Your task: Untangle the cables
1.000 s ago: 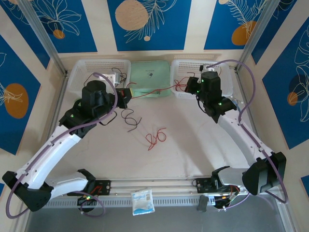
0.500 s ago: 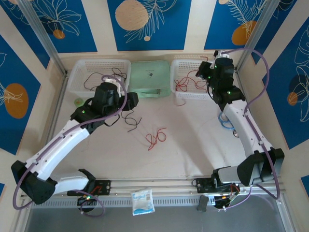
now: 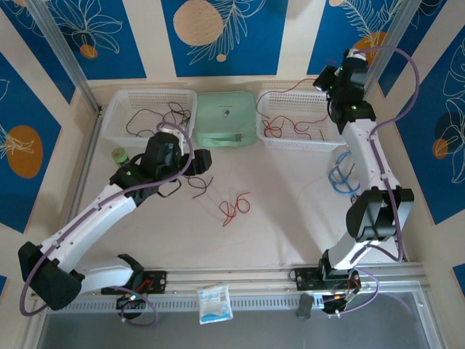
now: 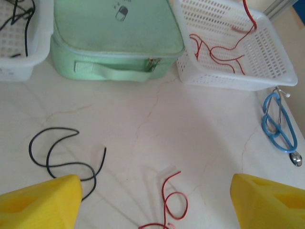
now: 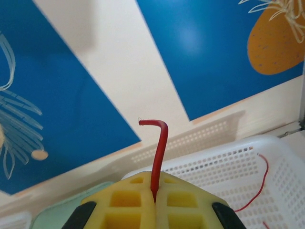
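Now that the right gripper (image 5: 155, 191), clamped on a red cable (image 5: 159, 152), has swung up over the white basket (image 3: 290, 143) at the worktop's (image 3: 290, 211) far right corner, that strand looks freed. The left gripper (image 4: 152, 202), fingers apart, has retreated above the loose black cable (image 4: 57, 157).

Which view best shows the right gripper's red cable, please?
Right wrist view: the red cable stands pinched in the shut right gripper. Top external shows a faint strand; left wrist shows it trailing into the basket.
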You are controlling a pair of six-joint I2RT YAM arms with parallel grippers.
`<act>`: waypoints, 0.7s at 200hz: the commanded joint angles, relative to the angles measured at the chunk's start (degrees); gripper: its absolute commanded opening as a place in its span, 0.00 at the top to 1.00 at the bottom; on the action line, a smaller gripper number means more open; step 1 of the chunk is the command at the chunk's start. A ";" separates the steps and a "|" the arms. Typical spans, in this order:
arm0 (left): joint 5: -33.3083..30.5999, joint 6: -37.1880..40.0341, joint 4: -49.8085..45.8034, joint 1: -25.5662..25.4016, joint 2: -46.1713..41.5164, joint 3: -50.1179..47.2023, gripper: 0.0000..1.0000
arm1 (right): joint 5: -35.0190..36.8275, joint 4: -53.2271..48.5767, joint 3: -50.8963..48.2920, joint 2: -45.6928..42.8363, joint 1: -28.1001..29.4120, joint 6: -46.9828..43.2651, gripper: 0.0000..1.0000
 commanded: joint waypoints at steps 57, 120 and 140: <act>0.71 -5.11 -0.71 -0.80 -3.35 -9.03 0.19 | 0.24 -2.19 4.62 14.27 -1.47 2.07 1.00; -9.57 -10.26 -7.57 -0.43 1.93 -8.00 0.22 | -2.56 -11.50 4.21 21.75 -1.73 4.79 0.80; -12.14 -10.50 -9.11 0.85 4.62 -7.03 0.22 | -4.04 -14.60 4.37 22.05 -1.90 5.21 0.56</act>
